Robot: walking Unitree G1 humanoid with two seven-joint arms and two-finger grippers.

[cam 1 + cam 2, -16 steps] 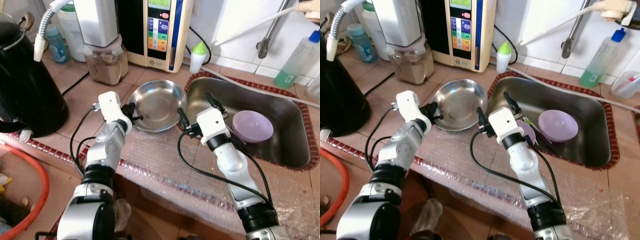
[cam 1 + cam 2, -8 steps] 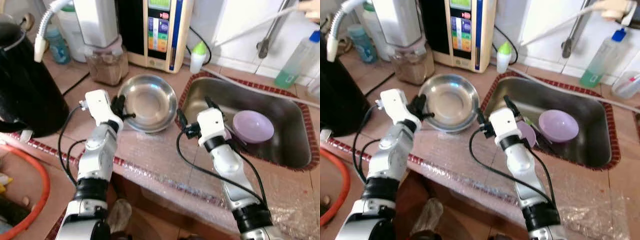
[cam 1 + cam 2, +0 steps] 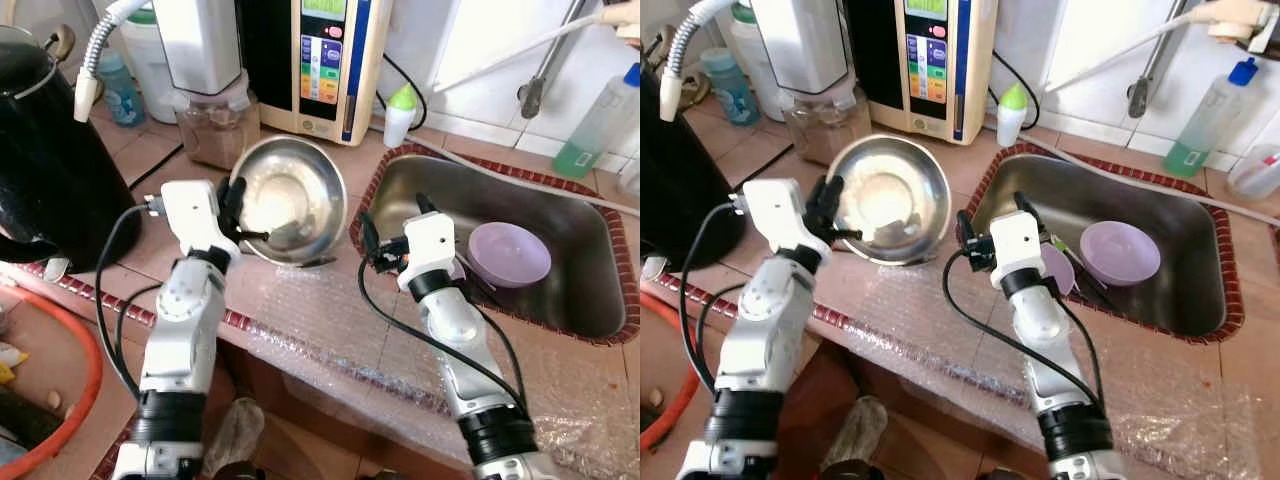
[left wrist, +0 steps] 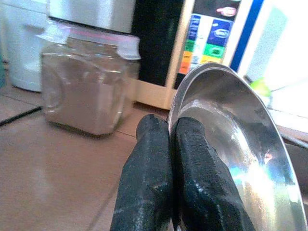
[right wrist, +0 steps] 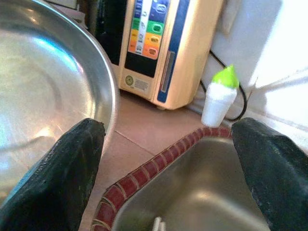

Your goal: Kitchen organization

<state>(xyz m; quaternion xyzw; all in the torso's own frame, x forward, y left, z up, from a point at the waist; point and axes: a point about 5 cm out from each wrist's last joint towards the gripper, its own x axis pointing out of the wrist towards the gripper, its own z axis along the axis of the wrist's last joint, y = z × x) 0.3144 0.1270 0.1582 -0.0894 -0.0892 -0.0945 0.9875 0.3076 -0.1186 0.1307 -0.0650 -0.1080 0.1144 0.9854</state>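
A steel bowl stands tilted up on the tiled counter, its open side facing the sink, its lower edge on the counter. My left gripper is shut on its left rim; the left wrist view shows both fingers pinching the rim of the steel bowl. My right gripper is open, hovering at the sink's left edge just right of the bowl, holding nothing. A purple bowl lies in the steel sink.
A black kettle stands at the left. Behind the bowl are a jar of brown powder, a water machine and a small green-capped bottle. A green soap bottle is far right. Bubble wrap covers the counter's front.
My left gripper has raised the steel bowl's rim, so the bowl went from lying flat to standing tilted on its edge, a little further left. The right gripper stayed by the sink edge.
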